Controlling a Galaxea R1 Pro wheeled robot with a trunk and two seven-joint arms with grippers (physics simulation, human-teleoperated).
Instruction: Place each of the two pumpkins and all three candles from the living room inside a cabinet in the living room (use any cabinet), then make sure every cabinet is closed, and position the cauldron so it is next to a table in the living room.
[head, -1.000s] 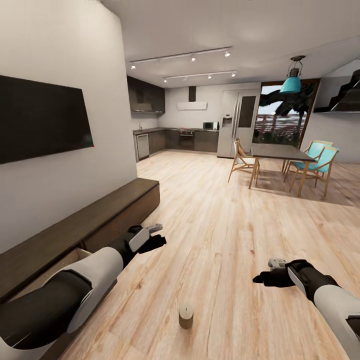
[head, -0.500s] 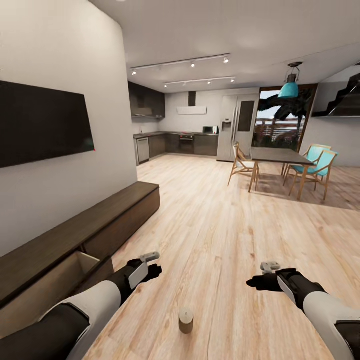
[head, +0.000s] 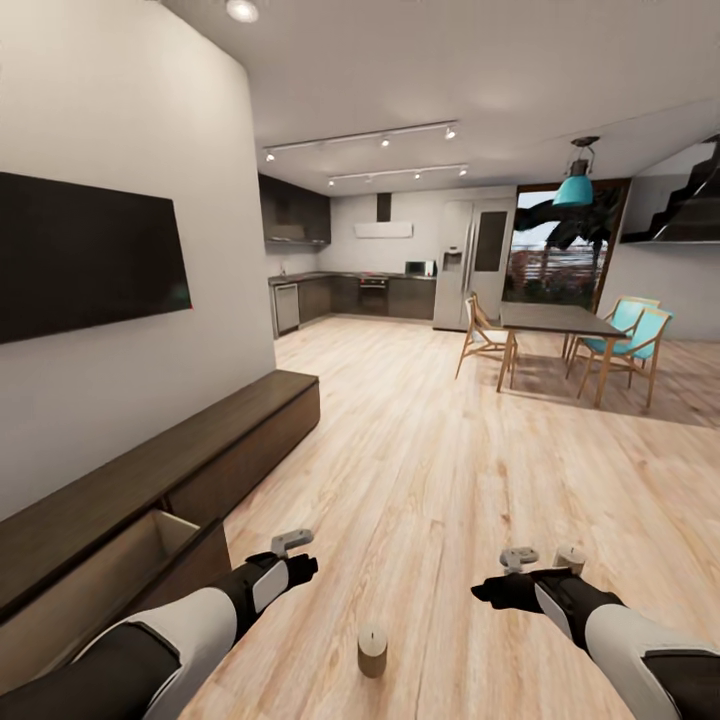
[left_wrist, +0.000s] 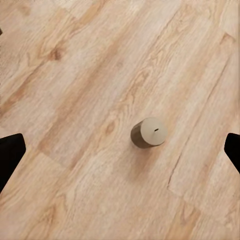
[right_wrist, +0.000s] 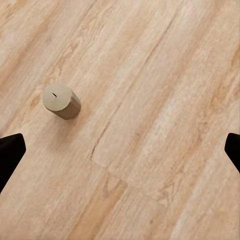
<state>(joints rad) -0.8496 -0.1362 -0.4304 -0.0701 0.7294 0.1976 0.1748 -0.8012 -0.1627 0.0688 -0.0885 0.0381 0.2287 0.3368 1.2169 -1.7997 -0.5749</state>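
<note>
A stubby beige candle (head: 372, 650) stands upright on the wooden floor between my two arms; it also appears in the left wrist view as candle (left_wrist: 148, 132). The right wrist view has a candle (right_wrist: 61, 101) on bare planks. A second small beige cylinder (head: 570, 557), apparently another candle, peeks out just behind my right gripper (head: 497, 580). My left gripper (head: 297, 556) hovers open above the floor, left of the near candle. The right gripper is open too, with nothing held. The long dark brown cabinet (head: 230, 425) runs along the left wall, and one of its compartments (head: 150, 545) is open near me.
A black TV (head: 90, 255) hangs on the left wall above the cabinet. A dining table (head: 552, 320) with wooden and teal chairs stands far right. Dark kitchen units (head: 360, 292) and a fridge (head: 470, 262) line the back. Wide wooden floor (head: 430, 450) lies ahead.
Both grippers have dropped lower and closer to the near candle. The view has shifted a little, and a second beige cylinder now peeks out behind the right gripper.
</note>
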